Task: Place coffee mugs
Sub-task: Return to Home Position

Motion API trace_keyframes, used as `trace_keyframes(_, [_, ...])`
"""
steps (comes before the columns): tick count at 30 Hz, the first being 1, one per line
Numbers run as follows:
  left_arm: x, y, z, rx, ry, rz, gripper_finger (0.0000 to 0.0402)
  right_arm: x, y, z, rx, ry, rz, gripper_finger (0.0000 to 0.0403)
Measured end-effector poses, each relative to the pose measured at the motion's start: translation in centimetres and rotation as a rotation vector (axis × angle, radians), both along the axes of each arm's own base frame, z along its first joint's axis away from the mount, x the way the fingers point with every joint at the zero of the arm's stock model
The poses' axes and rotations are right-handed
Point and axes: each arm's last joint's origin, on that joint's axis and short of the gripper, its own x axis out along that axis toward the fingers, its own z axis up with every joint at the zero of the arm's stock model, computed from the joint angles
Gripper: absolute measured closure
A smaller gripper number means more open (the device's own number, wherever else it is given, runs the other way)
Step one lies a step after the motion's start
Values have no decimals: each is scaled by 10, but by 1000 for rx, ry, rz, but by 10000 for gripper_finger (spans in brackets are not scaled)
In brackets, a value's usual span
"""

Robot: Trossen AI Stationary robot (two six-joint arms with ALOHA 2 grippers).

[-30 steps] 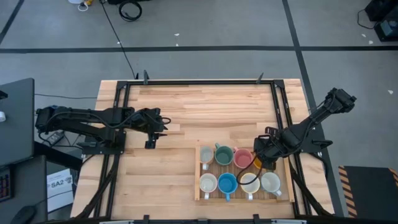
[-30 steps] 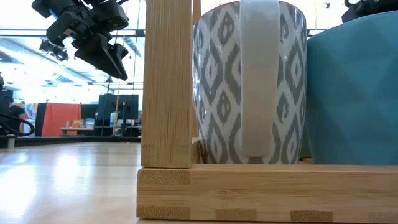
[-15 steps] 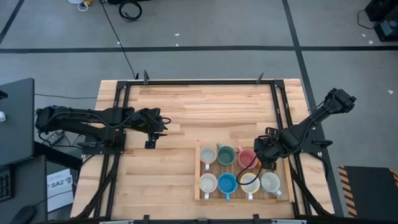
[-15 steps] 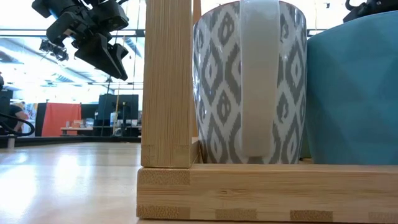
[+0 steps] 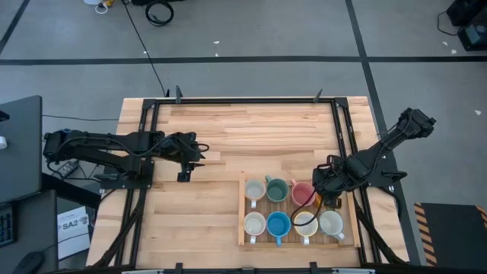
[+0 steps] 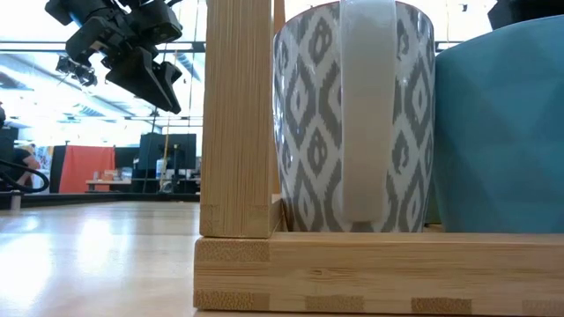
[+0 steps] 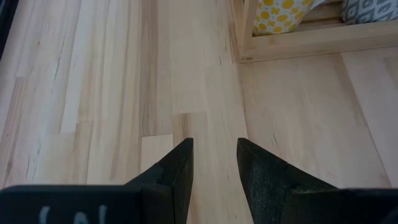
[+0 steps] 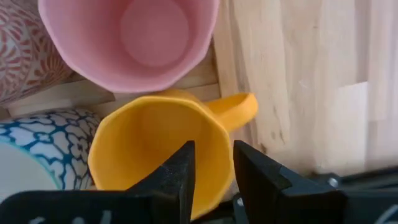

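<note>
A wooden tray [image 5: 243,213] at the table's near right holds the coffee mugs in two rows, among them a green one [image 5: 275,190], a pink one [image 5: 302,194] and a blue one [image 5: 278,225]. The orange mug [image 8: 155,149] sits at the right end of the far row, next to the pink mug [image 8: 130,37]. My right gripper [image 8: 213,171] is right over it, slightly open, one finger inside the rim and one outside. My left gripper [image 5: 183,175] hangs above bare table at the left, its fingers [image 7: 180,168] a little apart with nothing between them. My right gripper is rising off the orange mug. Its fingers straddle the mug's wall [image 8: 214,152] just beside the handle [image 8: 239,106]. Whether either finger touches the wall I cannot tell. The mug's base is hidden.
The tray's upright wooden post [image 6: 238,114] and a grey-patterned mug [image 6: 352,114] fill the low view, with the blue mug [image 6: 502,132] beside them. Bare wooden table [image 5: 228,137] stretches to the far and left sides of the tray. Black frame rails [image 5: 346,129] run along the table's sides.
My right gripper has shifted a little toward the table's right edge over the tray's far right corner. The orange mug showed at its left side a second ago and still does.
</note>
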Motion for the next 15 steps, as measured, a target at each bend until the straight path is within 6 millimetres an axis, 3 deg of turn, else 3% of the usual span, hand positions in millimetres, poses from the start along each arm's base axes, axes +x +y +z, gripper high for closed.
trace_keyframes(8, [2, 0, 2, 2, -32, 0, 271, 2, -3, 39, -57, -64, 22, 288])
trace_keyframes(15, [15, 0, 19, -23, -259, 27, 271, 19, -14, 81, -140, -281, 49, 288])
